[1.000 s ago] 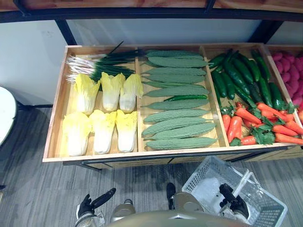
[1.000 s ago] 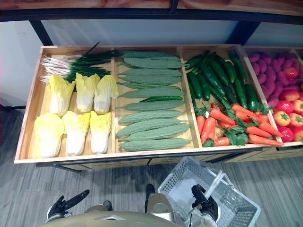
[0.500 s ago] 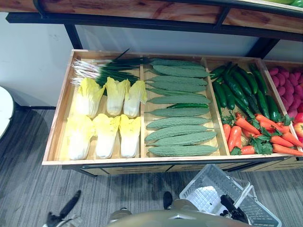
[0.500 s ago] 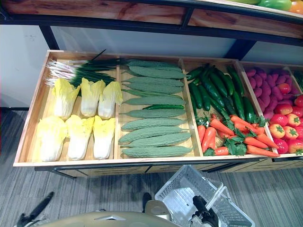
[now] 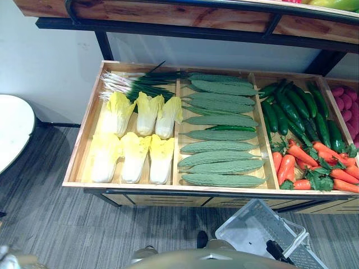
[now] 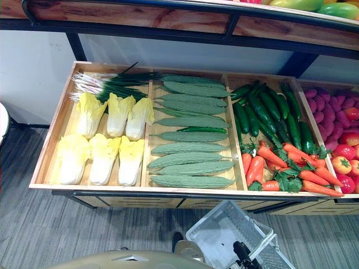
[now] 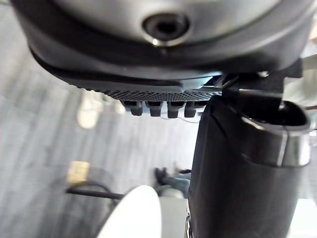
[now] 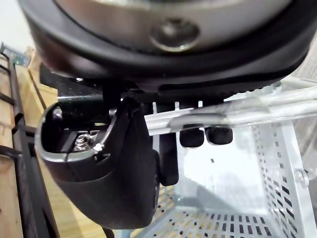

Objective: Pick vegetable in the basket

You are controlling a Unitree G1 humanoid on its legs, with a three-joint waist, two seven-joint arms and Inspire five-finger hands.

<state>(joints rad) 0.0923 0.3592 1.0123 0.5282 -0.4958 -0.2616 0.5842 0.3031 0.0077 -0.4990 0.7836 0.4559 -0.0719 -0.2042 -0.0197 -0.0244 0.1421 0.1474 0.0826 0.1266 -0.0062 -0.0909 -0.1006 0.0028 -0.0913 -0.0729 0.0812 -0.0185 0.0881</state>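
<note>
Wooden display stand (image 5: 168, 188) full of vegetables (image 5: 220, 120), with a white plastic basket (image 5: 251, 225) low on the right, just in front of the stand's front edge.
From left to right, the stand's compartments hold pale cabbages (image 5: 134, 163) with spring onions (image 5: 140, 84) behind them, long bitter gourds (image 5: 219, 147), then dark cucumbers (image 5: 291, 109) behind orange carrots (image 5: 303, 158). Every vegetable lies in the stand, apart from the basket. The right hand (image 8: 111, 171) has its fingers curled round the basket's clear handle (image 8: 237, 115). The left hand (image 7: 237, 188) hangs over the grey floor (image 5: 45, 224), fingers loose, holding nothing.
</note>
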